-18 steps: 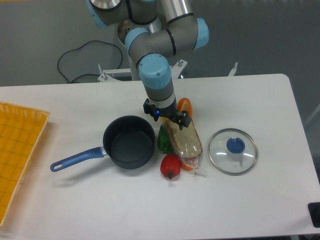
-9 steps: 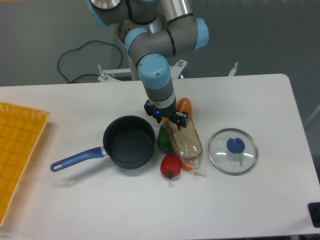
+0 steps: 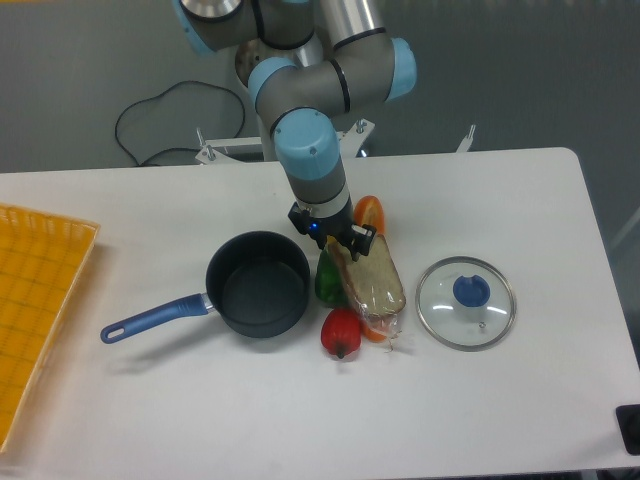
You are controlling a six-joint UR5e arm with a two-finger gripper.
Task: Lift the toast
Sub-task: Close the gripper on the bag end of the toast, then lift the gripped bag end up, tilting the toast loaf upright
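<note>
The toast (image 3: 372, 280) is a tan-brown slice in clear crinkly wrap. It lies on the table, leaning across a green pepper (image 3: 326, 281) and an orange pepper (image 3: 369, 213). My gripper (image 3: 335, 237) hangs straight down over the toast's far end, and the wrist hides the fingertips. Its black jaws stand spread to either side of that end, so it looks open. The toast rests where it lies and is not lifted.
A black saucepan (image 3: 258, 284) with a blue handle sits just left of the gripper. A red pepper (image 3: 340, 333) lies in front of the toast. A round glass lid (image 3: 466, 301) with a blue knob lies to the right. A yellow tray (image 3: 30, 300) is at the left edge.
The arm's wrist has barely moved in the picture. The toast and the other things have not moved.
</note>
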